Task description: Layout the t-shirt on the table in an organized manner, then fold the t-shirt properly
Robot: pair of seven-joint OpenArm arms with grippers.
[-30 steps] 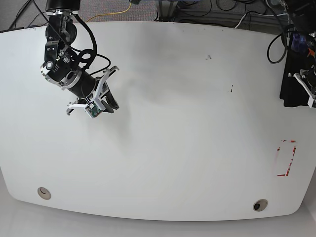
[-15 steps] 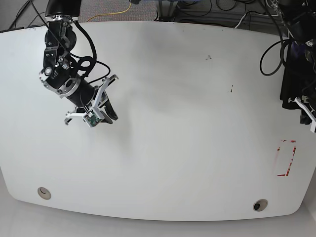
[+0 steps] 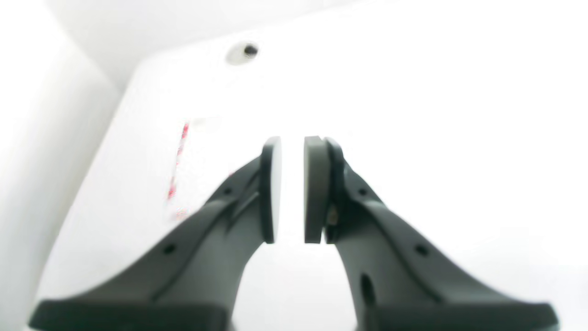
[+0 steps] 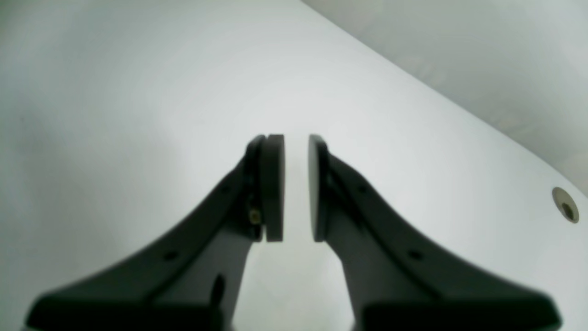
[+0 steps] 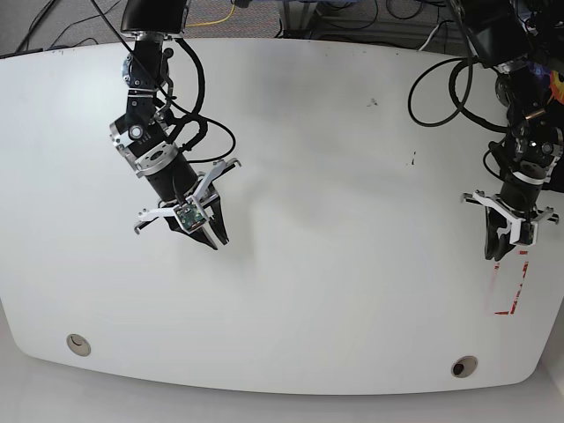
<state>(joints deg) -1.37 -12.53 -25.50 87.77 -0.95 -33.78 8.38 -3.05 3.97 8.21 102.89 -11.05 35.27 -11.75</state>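
The white table [image 5: 335,264] fills the base view. No t-shirt lies on it, but I can make out a dark t-shirt at the top right corner, partly hidden behind my left arm. My right gripper [image 5: 216,240] hangs over the table's left-middle part, pointing down and to the right. In its wrist view [image 4: 296,147] the pads stand nearly together with a thin slit between them and nothing held. My left gripper [image 5: 491,251] is at the right side, just above the red tape rectangle [image 5: 511,282]. Its wrist view [image 3: 292,147] shows the same thin slit and no cloth.
Two round grommet holes sit near the front edge, one at the left [image 5: 78,345] and one at the right [image 5: 463,366]. The right one also shows in the left wrist view [image 3: 242,51]. Cables and dark gear crowd the back edge and the top right corner [image 5: 529,53].
The right arm has swung rightward and down toward the table's middle. The left arm has come in from the right edge over the table, down to beside the red tape.
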